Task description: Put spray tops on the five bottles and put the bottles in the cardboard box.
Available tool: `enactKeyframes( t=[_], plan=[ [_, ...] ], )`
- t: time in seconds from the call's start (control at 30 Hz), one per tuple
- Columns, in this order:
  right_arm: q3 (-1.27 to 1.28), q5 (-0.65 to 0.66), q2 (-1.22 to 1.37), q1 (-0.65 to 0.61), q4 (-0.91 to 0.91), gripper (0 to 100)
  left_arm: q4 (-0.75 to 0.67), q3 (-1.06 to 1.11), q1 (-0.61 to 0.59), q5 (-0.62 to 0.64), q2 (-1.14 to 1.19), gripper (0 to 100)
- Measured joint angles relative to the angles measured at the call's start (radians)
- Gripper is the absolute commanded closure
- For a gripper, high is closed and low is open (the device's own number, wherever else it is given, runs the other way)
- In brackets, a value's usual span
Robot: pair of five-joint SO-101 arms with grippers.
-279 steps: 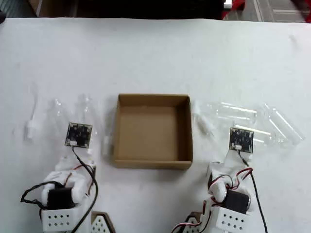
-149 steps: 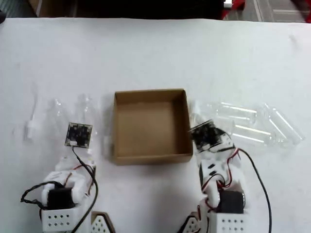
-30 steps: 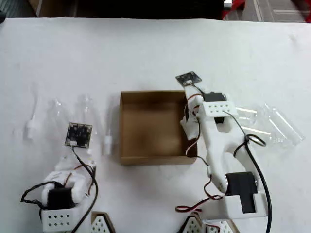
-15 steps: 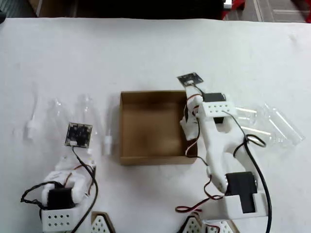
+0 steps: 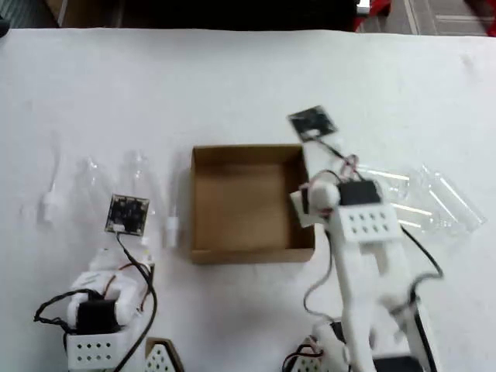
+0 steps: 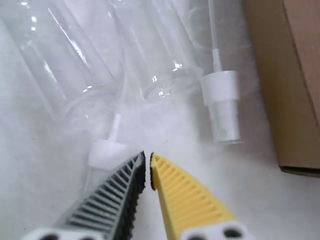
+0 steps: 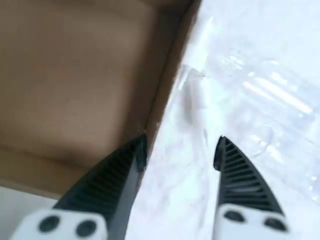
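The open cardboard box (image 5: 246,203) sits mid-table. Clear bottles lie uncapped on both sides of it: a few at the left (image 5: 138,177), several at the right (image 5: 422,198). A white spray top lies between the left bottles and the box. My left gripper (image 6: 148,159) is shut and holds nothing; it hovers low by one spray top (image 6: 104,150), with another (image 6: 223,112) just ahead. My right gripper (image 7: 180,147) is open beside the box's right wall (image 7: 165,95), one fingertip at the wall, the other over the cloth toward the bottles (image 7: 262,92).
A white cloth (image 5: 232,85) covers the table, with wide free room behind the box. One more spray top (image 5: 49,203) lies at the far left. The right arm's white body (image 5: 364,256) stretches along the box's right side.
The right arm has lifted and swung since half a second ago, its wrist now higher by the box's right wall. Over the earlier seconds the box shifted slightly. The left arm stayed still.
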Motion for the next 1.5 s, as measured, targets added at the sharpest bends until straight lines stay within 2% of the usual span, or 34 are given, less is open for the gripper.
enactKeyframes(
  t=[0.17,0.33,0.57,0.77,0.87,0.97,1.07,1.17,1.33,1.4,1.43,1.5],
  plan=[
    [0.166,-0.006,-0.270,0.103,-0.106,79.7,0.000,0.000,0.000,0.000,0.000,98],
    [0.313,-0.124,-0.506,0.160,-0.207,79.8,0.000,0.000,0.000,0.000,0.000,98],
    [0.526,-0.160,-0.749,0.236,-0.368,92.3,0.000,0.000,0.000,0.000,0.000,98],
    [0.620,-0.164,-0.895,0.236,-0.393,92.7,-0.014,0.000,-0.026,-0.026,0.000,98],
    [0.664,-0.164,-0.954,0.236,-0.402,92.8,-0.095,-0.014,-0.123,-0.138,0.000,98],
    [0.715,-0.164,-1.003,0.236,-0.430,92.8,-0.180,-0.117,-0.250,-0.282,0.000,98],
    [0.758,-0.164,-1.043,0.236,-0.456,92.8,-0.189,-0.307,-0.371,-0.381,0.000,98],
    [0.773,-0.164,-1.079,0.236,-0.465,92.8,-0.126,-0.562,-0.451,-0.512,-0.006,98],
    [0.807,-0.164,-1.125,0.203,-0.465,92.8,0.074,-0.993,-0.463,-0.816,-0.020,97],
    [0.809,-0.164,-1.135,0.209,-0.465,92.8,0.080,-1.111,-0.431,-0.918,-0.020,96],
    [0.809,-0.164,-1.140,0.207,-0.465,92.8,0.069,-1.158,-0.397,-0.947,-0.020,96],
    [0.809,-0.164,-1.142,0.201,-0.465,92.8,0.018,-1.218,-0.311,-0.922,-0.020,96]
  ],
)
